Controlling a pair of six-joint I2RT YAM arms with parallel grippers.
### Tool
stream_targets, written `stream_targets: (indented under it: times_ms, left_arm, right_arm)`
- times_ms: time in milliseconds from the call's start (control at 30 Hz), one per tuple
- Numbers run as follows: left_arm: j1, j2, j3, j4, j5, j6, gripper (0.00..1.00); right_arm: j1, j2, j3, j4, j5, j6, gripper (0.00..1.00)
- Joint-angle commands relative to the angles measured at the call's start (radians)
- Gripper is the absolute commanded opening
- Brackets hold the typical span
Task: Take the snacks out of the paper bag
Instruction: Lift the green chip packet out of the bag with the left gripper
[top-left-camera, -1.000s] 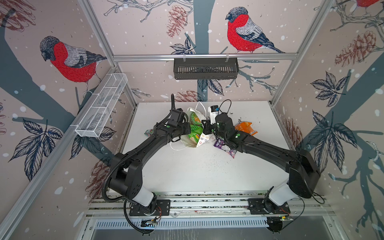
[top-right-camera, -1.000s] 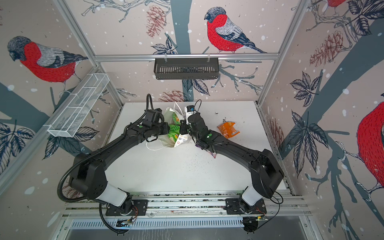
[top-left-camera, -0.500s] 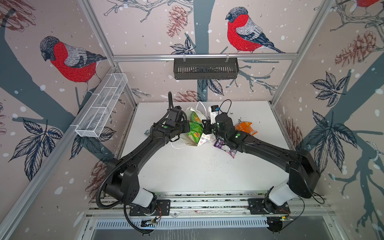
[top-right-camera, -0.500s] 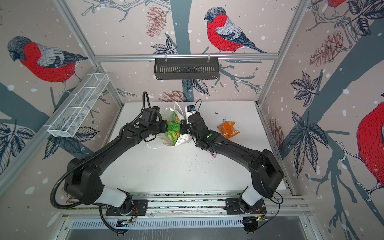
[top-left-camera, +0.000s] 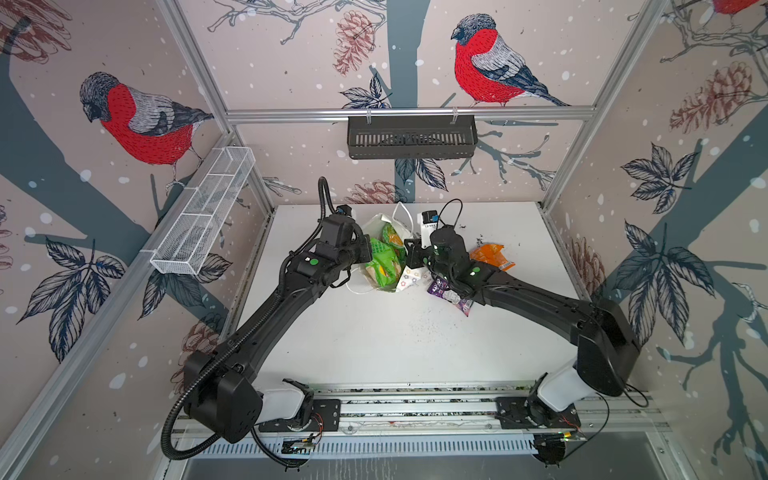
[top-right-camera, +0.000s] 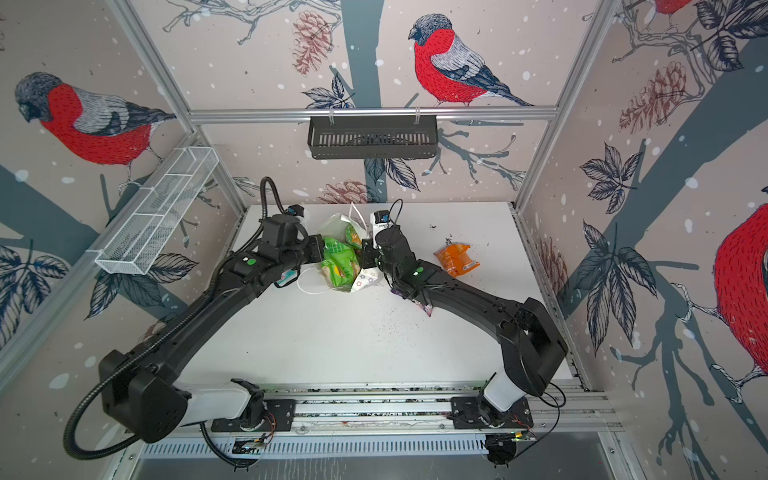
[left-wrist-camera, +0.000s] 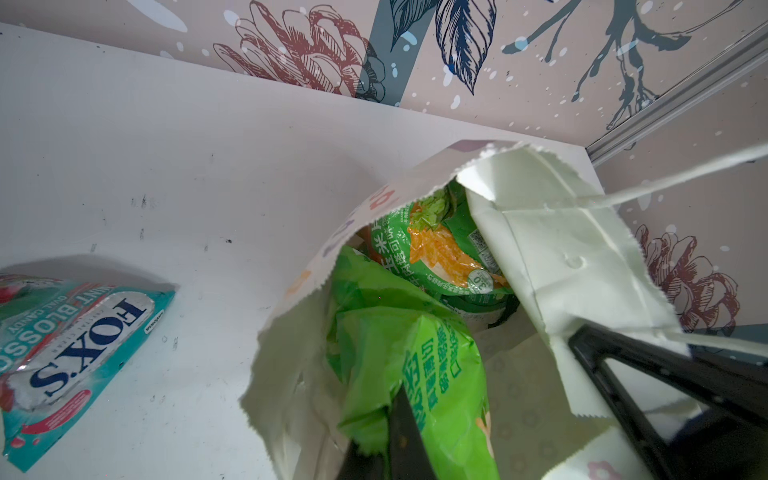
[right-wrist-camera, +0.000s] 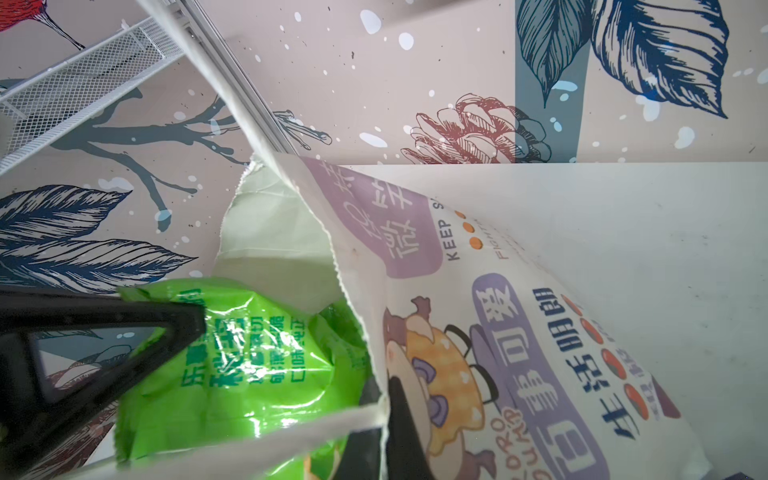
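The white paper bag (top-left-camera: 409, 277) (right-wrist-camera: 498, 353) stands upright at the back middle of the table, mouth up. A large green snack packet (top-left-camera: 384, 259) (left-wrist-camera: 415, 357) sticks out of the mouth, and a green-and-orange one (left-wrist-camera: 440, 249) sits deeper inside. My left gripper (top-left-camera: 365, 251) (left-wrist-camera: 382, 432) is shut on the large green packet's edge. My right gripper (top-left-camera: 409, 253) (right-wrist-camera: 384, 424) is shut on the bag's rim by a cord handle. On the table lie an orange packet (top-left-camera: 490, 255), a purple packet (top-left-camera: 451, 291) and a teal FOX'S packet (left-wrist-camera: 75, 345).
A black wall basket (top-left-camera: 411, 137) hangs on the back wall and a white wire basket (top-left-camera: 203, 212) on the left wall. Dark crumbs (top-left-camera: 419, 328) are scattered over the white table (top-left-camera: 374, 349). The enclosure walls close in on three sides.
My left gripper's jaws have closed onto the large green packet, and the left wrist has risen and shifted slightly to the left. The right arm has held still on the bag.
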Motion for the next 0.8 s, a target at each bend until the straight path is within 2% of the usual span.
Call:
stream_targets:
  times_ms: [0,567,767]
  left_arm:
    - [0.001,-0.031,0.017,0.014,-0.015,0.001,0.00]
    - [0.008,-0.145,0.187,-0.063,-0.124,0.062,0.00]
    - [0.033,-0.129,0.261,-0.105,-0.154,0.092,0.00]
  right_arm:
    - [0.000,0.005,0.002,-0.004,0.011,-0.002,0.00]
    - [-0.008,0.016,0.007,-0.008,0.044,0.007,0.00]
    - [-0.018,0.017,0.004,-0.017,0.047,0.011,0.00]
